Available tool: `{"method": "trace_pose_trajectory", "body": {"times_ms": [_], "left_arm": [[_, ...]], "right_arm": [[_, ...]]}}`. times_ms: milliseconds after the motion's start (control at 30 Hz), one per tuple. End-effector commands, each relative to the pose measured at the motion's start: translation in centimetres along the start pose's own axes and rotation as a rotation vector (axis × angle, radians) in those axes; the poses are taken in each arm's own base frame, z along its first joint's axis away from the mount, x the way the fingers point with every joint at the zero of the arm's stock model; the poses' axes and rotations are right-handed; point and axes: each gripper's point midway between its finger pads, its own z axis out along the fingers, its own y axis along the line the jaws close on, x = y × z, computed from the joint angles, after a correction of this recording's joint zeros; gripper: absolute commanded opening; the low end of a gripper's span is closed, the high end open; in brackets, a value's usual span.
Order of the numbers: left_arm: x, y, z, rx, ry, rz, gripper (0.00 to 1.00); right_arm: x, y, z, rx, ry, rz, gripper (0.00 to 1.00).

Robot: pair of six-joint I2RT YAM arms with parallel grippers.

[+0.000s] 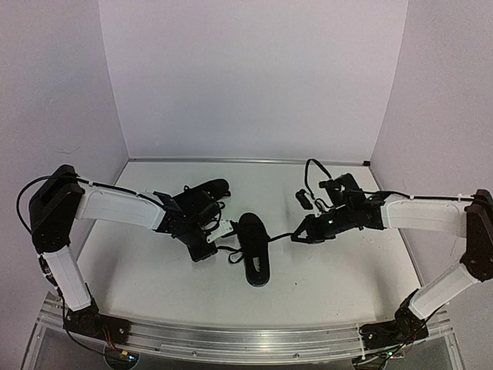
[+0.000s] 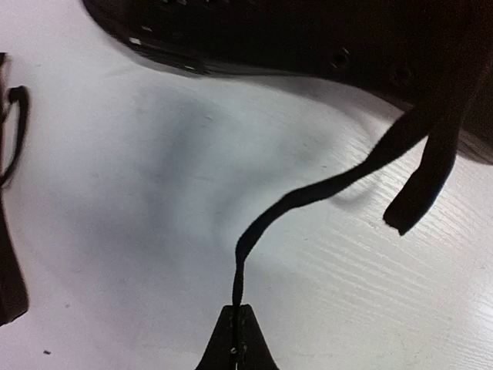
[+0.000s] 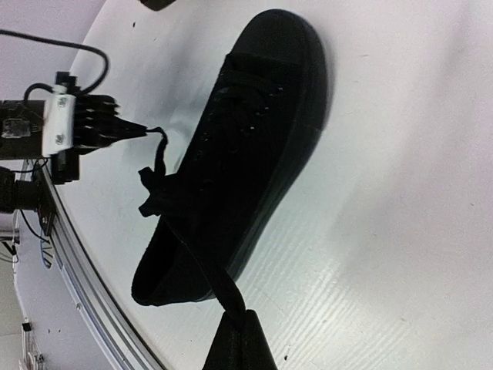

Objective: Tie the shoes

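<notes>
Pinching the left lace (image 2: 308,196) tight in the closed left gripper (image 2: 239,310) and the right lace (image 3: 229,299) in the closed right gripper (image 3: 235,317), either side of the near shoe (image 1: 254,250).

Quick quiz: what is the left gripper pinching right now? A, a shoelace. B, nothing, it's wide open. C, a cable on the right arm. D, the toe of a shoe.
A: in the left wrist view the left gripper is shut on a thin black lace that runs up to the shoe.
</notes>
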Motion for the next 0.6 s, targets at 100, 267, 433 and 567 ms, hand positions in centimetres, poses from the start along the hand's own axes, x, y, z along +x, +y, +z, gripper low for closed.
{"method": "trace_pose_trajectory", "body": {"times_ms": [100,267,433,567], "left_arm": [[-2.6,6.6,-7.0,-0.238,-0.212,-0.328,0.0],[-0.1,9.6,-8.1,-0.333,-0.163,-0.577,0.0],[3.1,11.7,-9.4,-0.439,-0.131,-0.8,0.0],[4.6,12.5,-11.2,-0.49,-0.184,-0.901,0.0]], "right_arm": [[-0.9,-3.2,-4.2,0.167,-0.167,0.14,0.0],[0.0,-5.4,-6.3,0.275,-0.227,0.229,0.0],[1.5,-8.5,-9.2,0.433,-0.297,0.352,0.0],[2.7,-10.4,-11.8,0.545,-0.357,0.435,0.0]]}}
